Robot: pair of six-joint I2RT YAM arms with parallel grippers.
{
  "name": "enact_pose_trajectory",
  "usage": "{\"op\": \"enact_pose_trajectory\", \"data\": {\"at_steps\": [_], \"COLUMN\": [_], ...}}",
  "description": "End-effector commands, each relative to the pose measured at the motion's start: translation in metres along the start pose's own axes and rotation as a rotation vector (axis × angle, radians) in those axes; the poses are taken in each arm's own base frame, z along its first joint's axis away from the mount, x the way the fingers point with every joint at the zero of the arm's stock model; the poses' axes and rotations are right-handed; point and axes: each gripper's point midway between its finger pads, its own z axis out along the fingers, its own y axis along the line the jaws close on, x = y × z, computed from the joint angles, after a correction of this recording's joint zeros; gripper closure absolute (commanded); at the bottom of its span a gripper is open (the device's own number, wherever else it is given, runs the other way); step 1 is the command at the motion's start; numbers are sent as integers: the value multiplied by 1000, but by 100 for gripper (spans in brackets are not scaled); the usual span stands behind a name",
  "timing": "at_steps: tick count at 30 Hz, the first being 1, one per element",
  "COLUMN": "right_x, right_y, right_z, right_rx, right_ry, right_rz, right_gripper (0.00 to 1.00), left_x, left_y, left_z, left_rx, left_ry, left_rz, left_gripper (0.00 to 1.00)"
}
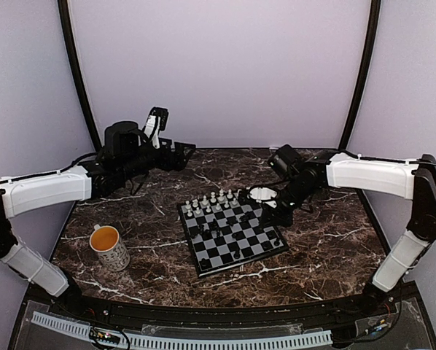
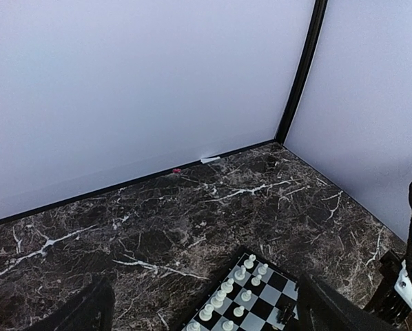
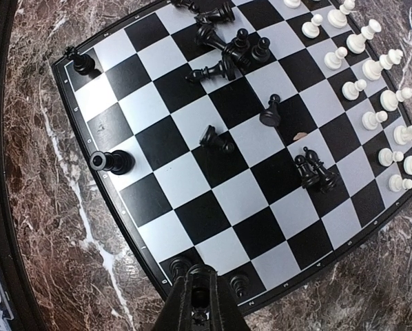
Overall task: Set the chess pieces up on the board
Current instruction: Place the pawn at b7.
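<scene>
- the chessboard (image 1: 241, 253) is lying flat near the middle of the dark marble tabletop (image 1: 335, 240), turned a little askew. in the right wrist view its checks (image 3: 192, 172) are filling most of the picture.
- the white chess pieces (image 1: 211, 200) are standing in two rows along the board's far side. they are also showing in the right wrist view (image 3: 371, 69) and at the bottom of the left wrist view (image 2: 223, 300).
- the black chess pieces (image 3: 227, 45) are sitting scattered over the middle of the board, several of them lying on their sides in a loose heap.
- a few more black ones are sitting along the near side, one of them tipped over (image 3: 111, 162).
- the right gripper (image 1: 270, 217) is reaching over the board's right edge, toward its near right corner.
- its fingers (image 3: 196, 303) are pressing together on a small black piece (image 3: 180, 264).
- the left gripper (image 1: 183, 152) is hanging raised over the far left of the table, well apart from the board.
- its fingers (image 2: 89, 310) are standing spread wide with nothing between them.
- a mug (image 1: 110, 248) that is orange inside is standing on the tabletop, left of the board.
</scene>
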Motion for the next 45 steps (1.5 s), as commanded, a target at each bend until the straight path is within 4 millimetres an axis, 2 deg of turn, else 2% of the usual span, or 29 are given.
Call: {"op": "enact_pose_trajectory", "data": {"at_steps": [1, 9, 28, 45], "right_x": [-13, 5, 27, 35], "right_y": [-6, -12, -20, -21], "right_z": [2, 31, 48, 50], "right_rx": [26, -11, -33, -26], "right_ry": [-73, 18, 117, 151], "right_rz": [-33, 10, 43, 40], "right_gripper": [91, 91, 91, 90], "left_x": [-12, -13, -15, -14], "left_y": [-7, -13, -20, -20], "left_z": [2, 1, -1, -1], "left_rx": [22, 35, 42, 41], "left_ry": [-24, -26, -29, -27], "left_rz": [13, 22, 38, 42], "left_gripper": [6, 5, 3, 3]}}
